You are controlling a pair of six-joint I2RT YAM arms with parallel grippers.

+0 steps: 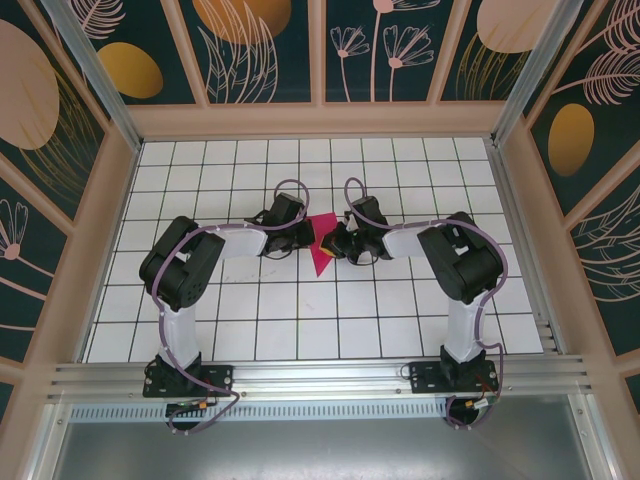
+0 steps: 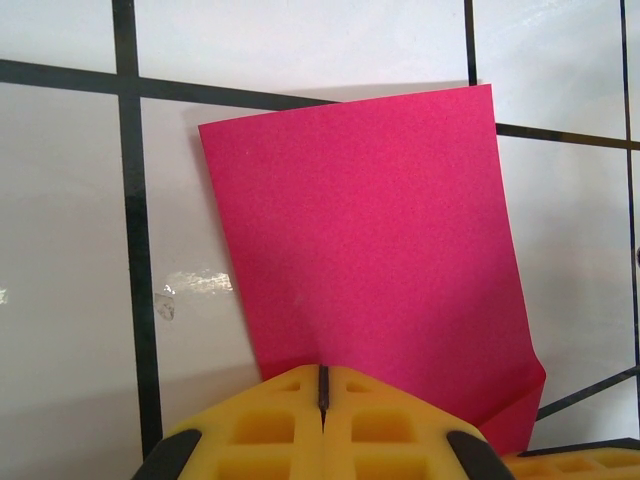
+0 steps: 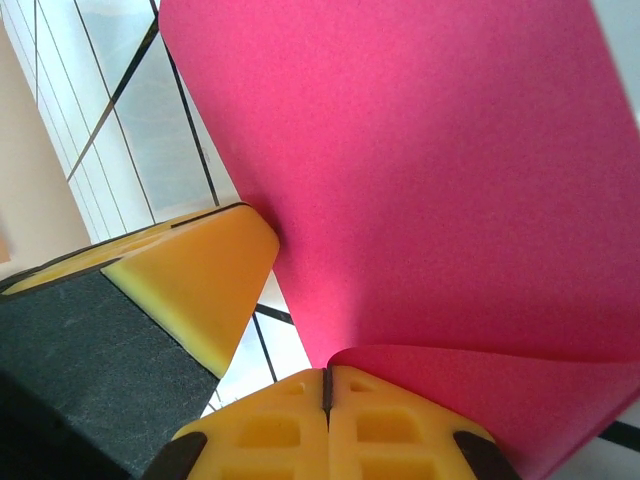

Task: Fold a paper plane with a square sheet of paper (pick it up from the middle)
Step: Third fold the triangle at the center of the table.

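Observation:
The square sheet of paper (image 1: 322,252) is bright magenta and hangs, folded over, between my two grippers above the middle of the tiled floor. My left gripper (image 1: 307,240) is shut on one edge of it; in the left wrist view the sheet (image 2: 370,230) spreads out flat as a rectangle from the closed fingertips (image 2: 300,400). My right gripper (image 1: 335,243) is shut on the opposite side, where the sheet (image 3: 430,180) curls over at the closed jaws (image 3: 326,385). The left gripper's yellow finger (image 3: 190,280) touches the paper's edge there. A paper plane is out of view.
White tiles with black grid lines (image 1: 300,320) cover the table. Wooden walls with dark floral panels (image 1: 320,60) enclose it on three sides. An aluminium rail (image 1: 320,375) runs along the near edge by both arm bases.

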